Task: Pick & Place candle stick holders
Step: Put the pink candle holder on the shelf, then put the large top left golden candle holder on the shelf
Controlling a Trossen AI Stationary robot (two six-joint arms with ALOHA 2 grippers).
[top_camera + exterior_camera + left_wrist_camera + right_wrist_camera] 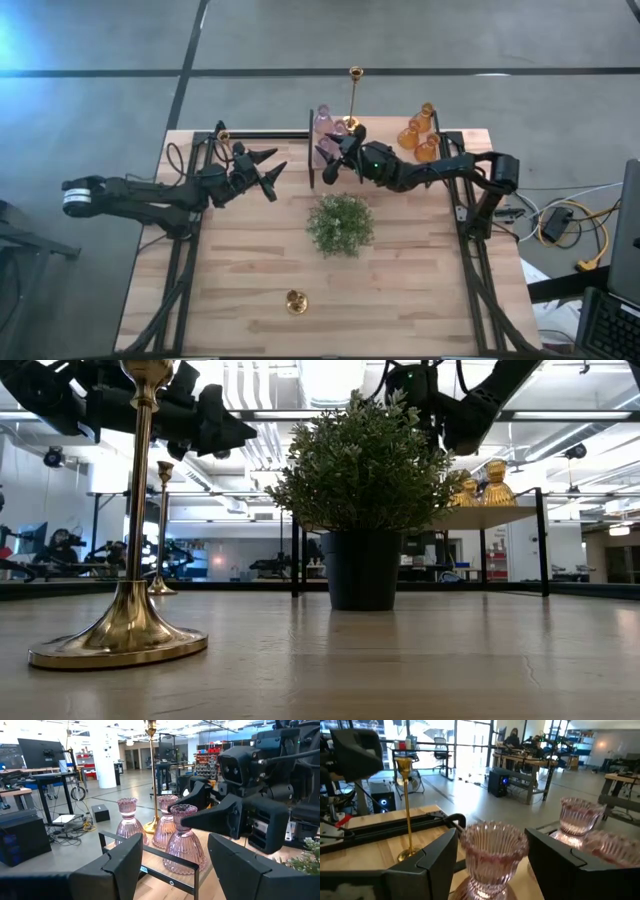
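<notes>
We see a bushy green plant (340, 224) in a dark pot at the middle of the wooden table (420, 290), between the two arms and the near edge. Three pink glass holders (150, 832) cluster at the far edge, a tall brass holder (354, 98) just behind them, and three amber glass holders (420, 133) sit at the far right corner. Another brass holder (296, 301) stands alone near the front edge (it looms large in the low view), and a third (223, 135) at the far left corner. The right gripper (330, 160) reaches across to the pink group, its fingers spread on either side of one pink holder (492, 857), not touching it. The left gripper (272, 172) hovers left of the plant, jaws apart, holding nothing. Beyond lies a workshop with desks and monitors.
</notes>
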